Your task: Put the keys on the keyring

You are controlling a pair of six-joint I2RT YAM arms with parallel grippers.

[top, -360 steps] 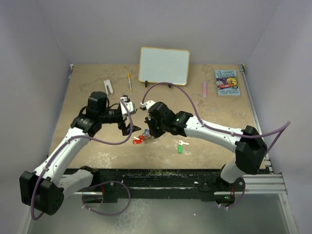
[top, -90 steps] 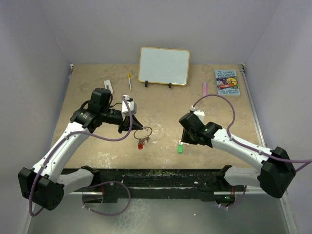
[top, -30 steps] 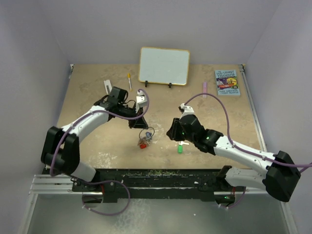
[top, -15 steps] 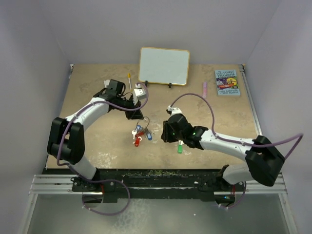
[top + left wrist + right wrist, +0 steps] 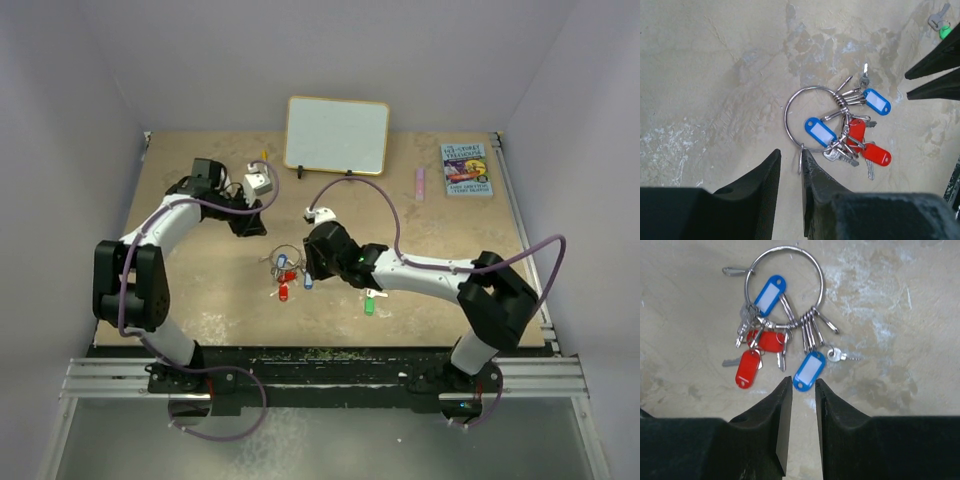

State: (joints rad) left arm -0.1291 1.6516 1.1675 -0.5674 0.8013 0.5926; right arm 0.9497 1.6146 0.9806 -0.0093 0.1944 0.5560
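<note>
Keyring (image 5: 287, 270) with red and blue tags, right pincer (image 5: 306, 268) just beside it, green-tagged key (image 5: 369, 303) lying apart

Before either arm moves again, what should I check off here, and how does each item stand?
1. The thin silver wire keyring lies flat, with neither arm holding it: ok.
2. The green-tagged silver key is on the ring: not ok, it lies loose, apart from the ring.
3. The left gripper is empty, fingers slightly apart: ok.
4. The right gripper is empty, just short of a blue plastic tag: ok.
5. The ring's split end can be found: cannot tell.
</note>
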